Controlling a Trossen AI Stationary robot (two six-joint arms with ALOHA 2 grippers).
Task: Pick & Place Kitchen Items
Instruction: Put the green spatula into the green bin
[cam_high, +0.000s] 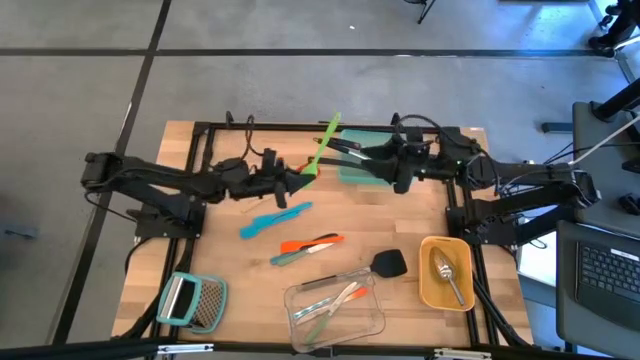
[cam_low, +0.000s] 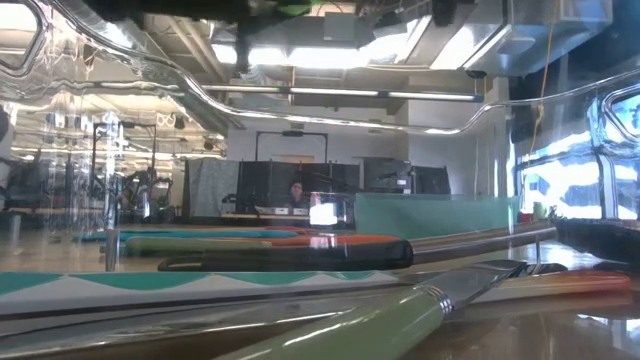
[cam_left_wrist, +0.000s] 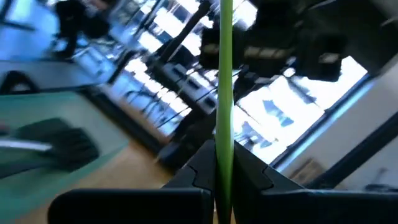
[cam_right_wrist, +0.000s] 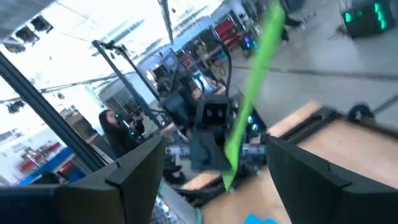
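While my two arms meet over the far middle of the wooden surface (cam_high: 230, 290), its near half carries the rest of the stock, largest first.

- Surface: black frame rails along the far and side edges; open wood between the arms and the near row.
- Teal container (cam_high: 362, 165): far centre, beneath my right claw (cam_high: 400, 172); a black slotted spatula (cam_left_wrist: 59, 144) lies in it.
- Clear container (cam_high: 335, 308): near edge, centre, holding slim green and orange tools.
- Yellow container (cam_high: 446, 272): near right, just beside the side rail, silver spoon (cam_high: 446, 274) inside.
- Grater (cam_high: 193, 300): near left corner, teal handle.
- Black spatula (cam_high: 378, 267): between clear and yellow containers.
- Blue tool (cam_high: 275, 220), orange tool (cam_high: 312, 243): loose, centre, apart.
- Green spatula (cam_high: 322, 147): clamped at its lower end in my left claw (cam_high: 300, 183), lifted, handle slanting toward the far rail.
- Right claw: fingers spread, holding nothing.

No legible writing.
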